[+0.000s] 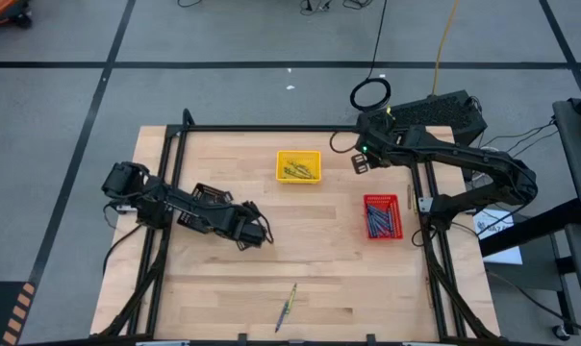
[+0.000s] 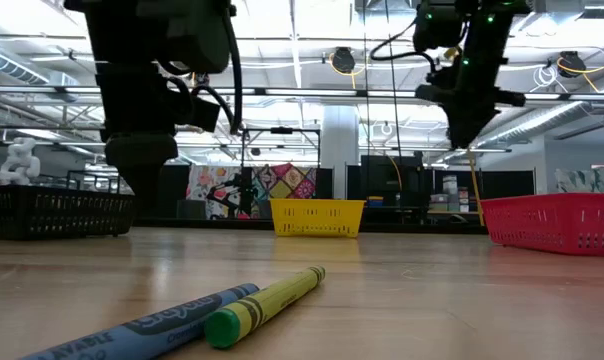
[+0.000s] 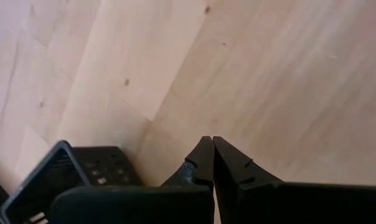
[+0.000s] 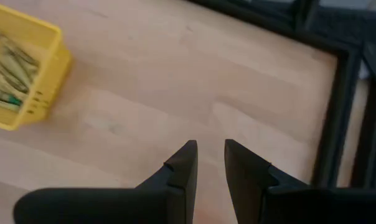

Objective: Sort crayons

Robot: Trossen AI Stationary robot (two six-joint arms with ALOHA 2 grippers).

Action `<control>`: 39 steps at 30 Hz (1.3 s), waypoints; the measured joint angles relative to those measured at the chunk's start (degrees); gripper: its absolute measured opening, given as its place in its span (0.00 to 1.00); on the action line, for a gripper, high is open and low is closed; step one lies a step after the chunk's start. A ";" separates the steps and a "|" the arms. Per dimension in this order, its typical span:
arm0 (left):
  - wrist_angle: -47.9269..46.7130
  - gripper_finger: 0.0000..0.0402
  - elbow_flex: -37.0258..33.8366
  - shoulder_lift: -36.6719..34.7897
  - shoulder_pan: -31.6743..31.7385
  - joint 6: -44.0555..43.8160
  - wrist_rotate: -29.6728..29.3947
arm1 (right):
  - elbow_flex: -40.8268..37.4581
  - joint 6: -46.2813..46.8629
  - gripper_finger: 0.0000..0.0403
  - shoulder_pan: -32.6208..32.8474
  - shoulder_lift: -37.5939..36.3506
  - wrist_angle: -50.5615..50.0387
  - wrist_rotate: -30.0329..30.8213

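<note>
Pale wooden table point(image 1: 339, 279) of butcher-block planks, edged by a black metal frame point(image 1: 271, 128), standing on a grey floor point(image 1: 69, 106) crossed by dark tape lines. Beyond the far edge, cables and a coiled ring point(image 1: 371, 94) on the floor.

Left gripper point(image 1: 255, 234) low over the table's left half, fingers point(image 3: 203, 158) pressed together, holding nothing. Just behind it, toward the arm's base, a black tray point(image 1: 211, 196); bare wood ahead of the tips.

Right gripper point(image 1: 360, 160) raised near the far right corner, fingers point(image 4: 185, 163) slightly apart, nothing between them. Yellow tray point(image 1: 298, 165) just to its left, filled with yellow and olive crayons point(image 1: 297, 172). Red tray point(image 1: 381, 216) nearer the front than this gripper, along the right edge, filled with blue crayons point(image 1: 379, 219).

Two loose crayons at the front edge, well apart from both grippers, lying side by side and touching: a blue crayon point(image 2: 152, 325) and a yellow crayon point(image 2: 267, 303) with a green end.

From table height, a large hall behind: bright ceiling lights, beams, a white pillar point(image 2: 337, 150), a patchwork-coloured panel point(image 2: 252, 185) and dark equipment at the back.
</note>
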 joint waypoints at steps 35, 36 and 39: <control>-0.07 0.00 0.00 0.00 5.22 13.27 0.18 | -22.48 20.08 0.17 -0.35 -0.76 -7.23 -7.54; -0.07 0.00 0.00 0.00 5.22 13.21 0.20 | -22.62 20.08 0.17 -0.35 -0.76 -7.34 -7.52; -0.06 0.00 0.00 0.00 5.22 13.16 0.30 | -23.98 20.73 0.17 -0.35 -0.76 -7.21 -7.56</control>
